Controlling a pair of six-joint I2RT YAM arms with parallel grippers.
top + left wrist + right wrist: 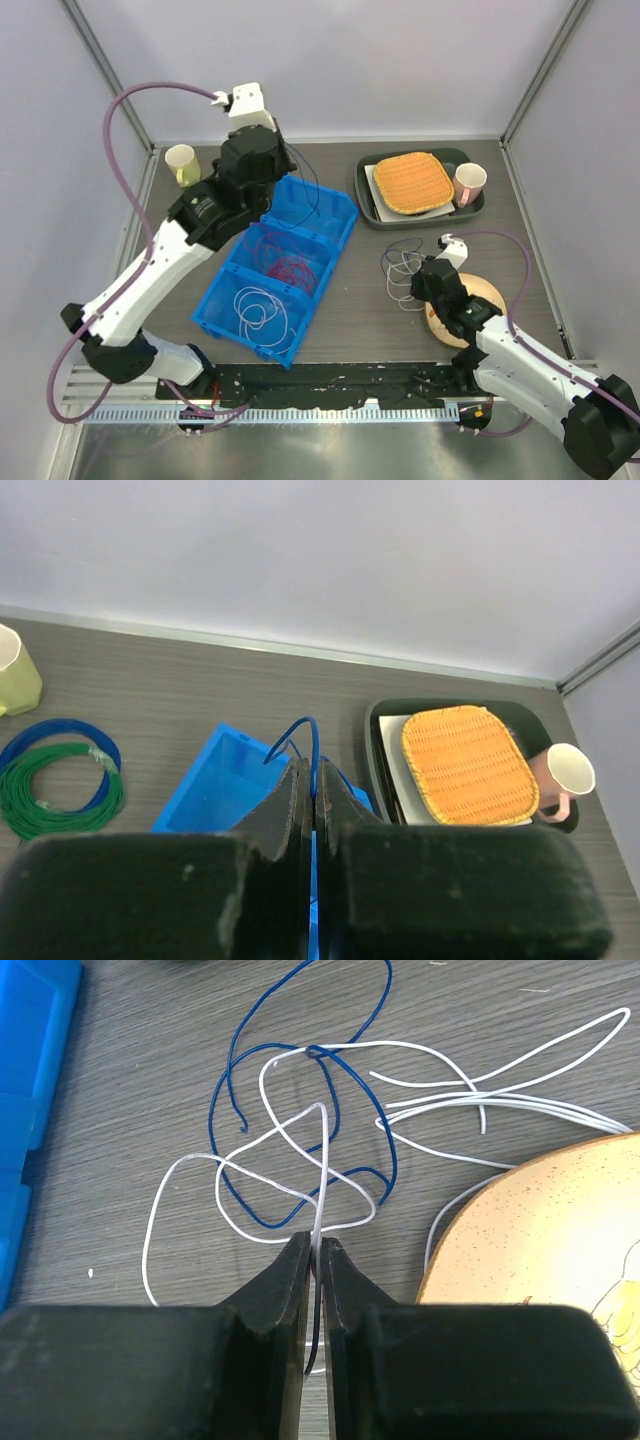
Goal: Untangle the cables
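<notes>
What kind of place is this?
Probably a robot lab test cell: a left arm and right arm bolted to one table, plain walls, a blue bin holding cables.

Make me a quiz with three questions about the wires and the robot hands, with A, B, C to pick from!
1. Where is the red cable?
A. on the tan plate
B. in the middle compartment of the blue bin
C. in the pink cup

2. What colour is the cable pinched by the right gripper?
A. white
B. red
C. green

3. How is the left gripper?
A. wide open
B. shut on a cup
C. shut on a blue cable

Answers:
1 B: the red loops lie in the bin's middle section.
2 A: a white cable runs down between the closed fingers.
3 C: the fingers meet on the blue strand.
</notes>
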